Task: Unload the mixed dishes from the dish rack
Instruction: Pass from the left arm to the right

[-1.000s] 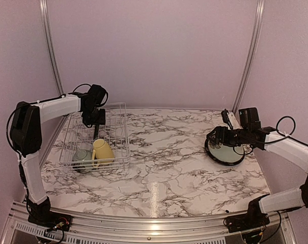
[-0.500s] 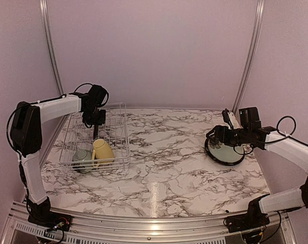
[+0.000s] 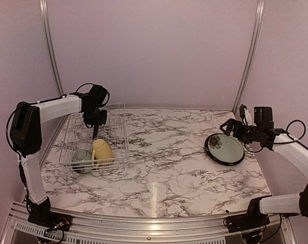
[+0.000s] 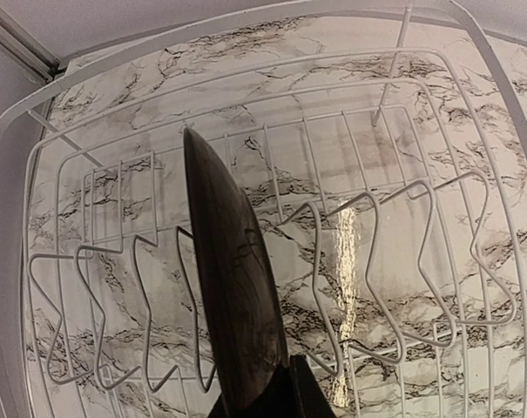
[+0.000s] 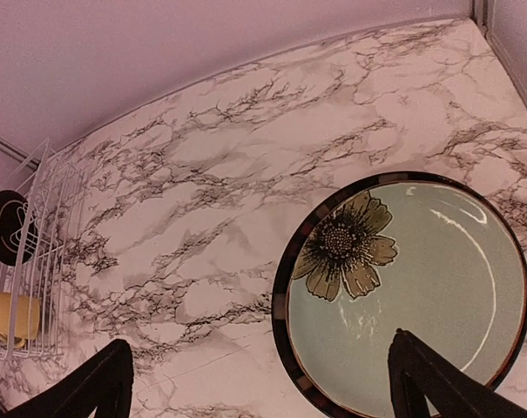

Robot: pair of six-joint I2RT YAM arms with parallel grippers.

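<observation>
**Flower plate set free**

Top: the right pincer has been pulled off the plate, now left on the table: one dish done.

Left wrist: a dark plate in the dish rack is pinched by the left pincer.

Right wrist: fingers are spread.

**Soft lilac light, a few hot spots**

The light is even and fairly bright, falling from above with a pinkish cast. Shadows are faint and soft-edged. A vertical glare streak lies on the table near its front edge (the left wrist view catches a similar gleam through the rack wires). The dark plate is almost a silhouette and slightly soft up close. Thin highlights curve across the flower plate. The rack wires bow toward the edges of the left wrist view. The right fingers are black, blurred shapes.
</observation>
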